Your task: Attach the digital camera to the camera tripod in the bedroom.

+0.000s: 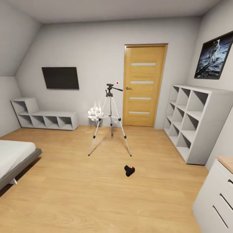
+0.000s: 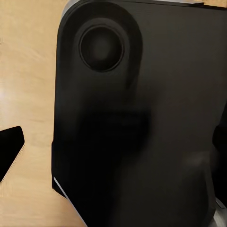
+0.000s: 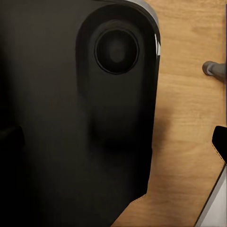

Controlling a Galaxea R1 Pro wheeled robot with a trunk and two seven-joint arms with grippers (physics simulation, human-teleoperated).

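Ahead of you in the head view, the camera tripod (image 1: 110, 119) stands upright on the light wood floor (image 1: 81, 187) of the bedroom, its three silver legs spread and its black head with the pan handle up top, in front of the pale grey back wall and just left of the oak door (image 1: 144, 85). Nearer to you than the tripod and slightly to its right, the digital camera (image 1: 129, 170) lies on the floor, well apart from the tripod's feet, a red dot showing on its black body. White cube shelves (image 1: 191, 121) line the right wall, a low shelf unit (image 1: 45, 118) sits at the back left under a dark wall screen (image 1: 60, 78), and the corner of a bed (image 1: 14, 158) shows at your left. Both wrist views look at a dark rounded robot housing (image 2: 142, 123) over wood floor, so you cannot tell whether either tool is released or clenched.
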